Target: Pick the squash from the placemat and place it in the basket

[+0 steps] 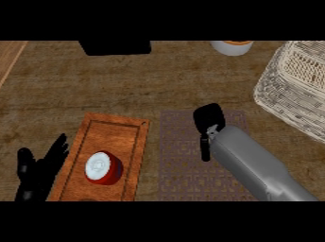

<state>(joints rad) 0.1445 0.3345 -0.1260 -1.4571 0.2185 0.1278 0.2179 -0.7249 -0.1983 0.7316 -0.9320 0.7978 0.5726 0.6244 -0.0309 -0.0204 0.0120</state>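
Over far edge of placemat (186,165) hung right hand (209,118), open or closed untellable, left hand (36,172) spread at near-left corner of counter (89,80), basket (301,90) at right edge

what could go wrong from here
1. No squash shows; the right hand over the placemat may be hiding it, so the hold cannot be checked and it might slip out.
2. The basket has tall walls, so the hand could clip its near side on the way across.
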